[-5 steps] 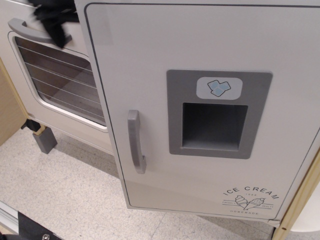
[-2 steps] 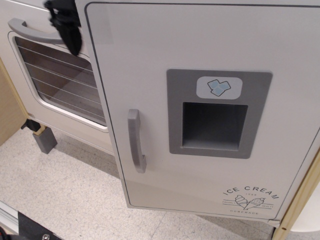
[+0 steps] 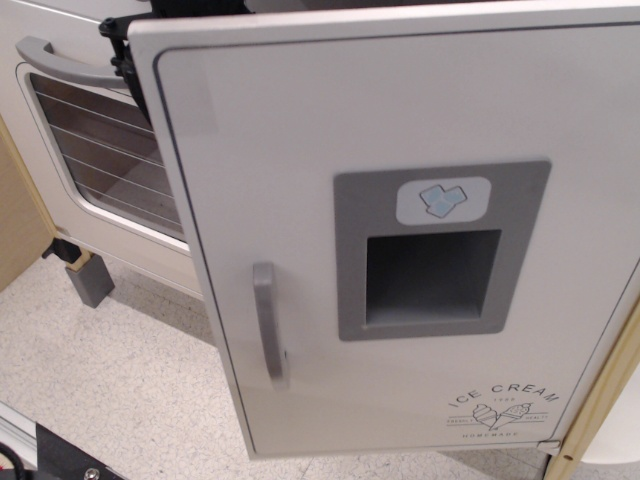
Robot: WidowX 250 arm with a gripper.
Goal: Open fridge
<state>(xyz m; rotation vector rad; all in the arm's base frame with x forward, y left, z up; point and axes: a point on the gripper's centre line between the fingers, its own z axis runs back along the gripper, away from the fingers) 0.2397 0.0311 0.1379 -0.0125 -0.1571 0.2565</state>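
Fridge door (image 3: 400,250) now stands swung outward off its frame, covering more of the oven window (image 3: 100,150); gripper (image 3: 130,40) sits behind its top-left corner, claw state unreadable; opening underway.

We see only a sliver of the gripper (image 3: 128,48), a black shape poking out at the top left corner of the fridge door (image 3: 300,130); the door covers the rest, so we cannot tell how its jaws stand or whether they touch anything. The door's right side runs off the frame. The oven door (image 3: 60,190) is cut by the left edge and partly hidden behind the fridge door, as is the right end of its handle (image 3: 55,62). The small print under the ice cream logo (image 3: 500,405) is too fine to read.
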